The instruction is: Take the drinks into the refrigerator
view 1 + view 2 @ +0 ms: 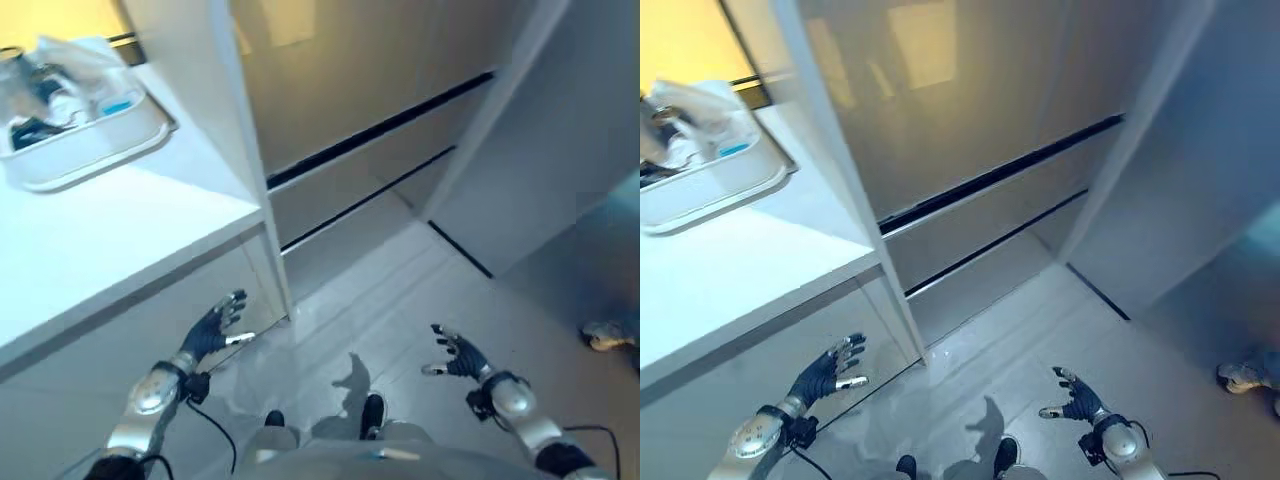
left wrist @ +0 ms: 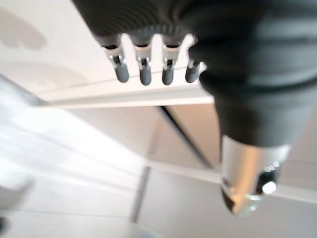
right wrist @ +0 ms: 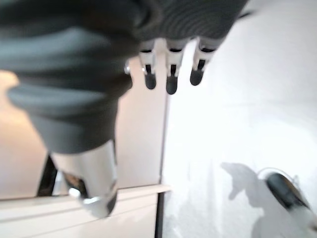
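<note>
White counter [image 1: 120, 220]: 1 tray [image 1: 90, 150]; 2 hands [image 1: 215, 330] [image 1: 458, 355] empty, fingers straight.

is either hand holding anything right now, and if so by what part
Nothing is held. The left hand and the right hand both hang low over the floor with fingers relaxed and empty. The drinks sit in the white tray up on the counter.

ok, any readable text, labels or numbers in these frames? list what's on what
None can be read.
White tray on the white counter: the bottles and packets in it carry blue and dark patches that may be labels, too blurred to read.
Refrigerator doors: plain, no sign or number.
Left hand and right hand: no markings visible.
</note>
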Available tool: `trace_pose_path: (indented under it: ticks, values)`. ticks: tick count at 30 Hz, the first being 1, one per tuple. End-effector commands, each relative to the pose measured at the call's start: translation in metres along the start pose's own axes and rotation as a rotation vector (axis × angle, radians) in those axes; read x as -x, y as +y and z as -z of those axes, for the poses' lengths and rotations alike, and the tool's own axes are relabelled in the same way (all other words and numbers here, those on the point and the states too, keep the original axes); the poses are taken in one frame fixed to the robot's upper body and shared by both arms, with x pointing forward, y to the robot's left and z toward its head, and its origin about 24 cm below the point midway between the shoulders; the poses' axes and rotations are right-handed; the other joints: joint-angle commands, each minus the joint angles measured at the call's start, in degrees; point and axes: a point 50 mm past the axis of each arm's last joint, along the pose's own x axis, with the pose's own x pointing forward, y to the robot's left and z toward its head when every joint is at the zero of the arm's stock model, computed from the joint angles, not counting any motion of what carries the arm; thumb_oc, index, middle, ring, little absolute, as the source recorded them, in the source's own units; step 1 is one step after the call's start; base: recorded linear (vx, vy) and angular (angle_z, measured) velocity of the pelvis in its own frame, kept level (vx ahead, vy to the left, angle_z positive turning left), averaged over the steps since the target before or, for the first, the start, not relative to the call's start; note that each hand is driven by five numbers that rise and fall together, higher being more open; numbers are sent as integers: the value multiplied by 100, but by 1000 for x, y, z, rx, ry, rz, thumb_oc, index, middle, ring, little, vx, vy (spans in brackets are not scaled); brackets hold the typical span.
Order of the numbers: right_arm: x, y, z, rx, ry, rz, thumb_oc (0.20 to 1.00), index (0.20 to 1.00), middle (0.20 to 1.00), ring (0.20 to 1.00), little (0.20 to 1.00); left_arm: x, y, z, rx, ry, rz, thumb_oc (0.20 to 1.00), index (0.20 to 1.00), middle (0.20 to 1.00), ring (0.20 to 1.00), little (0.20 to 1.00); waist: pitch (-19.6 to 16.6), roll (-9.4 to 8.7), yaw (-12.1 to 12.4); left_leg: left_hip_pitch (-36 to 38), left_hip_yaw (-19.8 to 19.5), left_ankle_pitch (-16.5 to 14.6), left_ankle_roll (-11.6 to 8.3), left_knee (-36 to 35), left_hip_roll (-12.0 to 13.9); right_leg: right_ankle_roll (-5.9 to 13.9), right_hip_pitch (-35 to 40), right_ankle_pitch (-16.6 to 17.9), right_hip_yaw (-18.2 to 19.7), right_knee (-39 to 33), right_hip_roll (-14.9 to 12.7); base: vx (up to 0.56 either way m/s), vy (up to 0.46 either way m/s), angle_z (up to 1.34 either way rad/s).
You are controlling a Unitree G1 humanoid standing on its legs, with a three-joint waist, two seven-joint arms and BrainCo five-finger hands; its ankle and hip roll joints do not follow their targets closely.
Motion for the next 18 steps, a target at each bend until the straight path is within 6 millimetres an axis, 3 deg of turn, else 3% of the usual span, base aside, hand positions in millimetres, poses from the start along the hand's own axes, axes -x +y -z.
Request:
trace_pose_path:
  ticks: [1, 3, 5, 7, 12, 15, 18]
  values:
    - [-7, 2, -5, 68, 6, -23, 1000, 1000, 1000, 1000, 1000, -4, -1, 13, -83, 64, -58, 1000, 1000, 1000, 1000, 1000, 67, -31, 31, -199, 162, -17, 280, -90, -186, 461, 222, -535, 186, 534, -241, 5, 44, -52]
    - [-7, 9, 3, 64, 46, -33, 1000, 1000, 1000, 1000, 1000, 0, -4, 38, -93, 198, -91, 1000, 1000, 1000, 1000, 1000, 56, -41, 22, -102, 351, -60, 296, -90, -189, 480, 231, -480, 374, 455, -211, 11, 45, -49]
    - [-5, 20, 22, 10, 147, -36, 1000, 1000, 1000, 1000, 1000, 16, -9, 76, 1, 399, -156, 1000, 1000, 1000, 1000, 1000, 13, -48, 7, -20, 504, -93, 318, -90, -191, 489, 241, -438, 533, 377, -200, 22, 42, -46]
    - [-4, 27, 32, -43, 215, -27, 1000, 1000, 1000, 1000, 1000, 29, -18, 98, 49, 542, -191, 1000, 1000, 1000, 1000, 1000, -28, -39, 0, 71, 657, -138, 350, -90, -207, 503, 266, -400, 707, 303, -170, 35, 42, -46]
    - [-4, 41, 36, -151, 261, -40, 1000, 1000, 1000, 1000, 1000, 37, -32, 111, 177, 604, -227, 1000, 1000, 1000, 1000, 1000, -84, -8, 42, 189, 912, -277, 413, 55, -245, 497, 258, -375, 1058, 254, -123, 27, 31, -40]
    - [-6, 46, 35, -276, 264, -12, 1000, 1000, 1000, 1000, 1000, 33, -34, 108, 203, 597, -259, 1000, 1000, 1000, 1000, 1000, -67, -33, 36, 95, 919, -421, 453, 401, -278, 466, 229, -402, 1191, 339, -108, 2, 2, -28]
    - [-8, 43, 30, -287, 249, 4, 1000, 1000, 1000, 1000, 1000, 25, -36, 102, 212, 566, -278, 1000, 1000, 1000, 1000, 1000, -19, -46, 10, -78, 896, -569, 473, 778, -311, 448, 206, -430, 1255, 415, -124, -16, -1, -25]
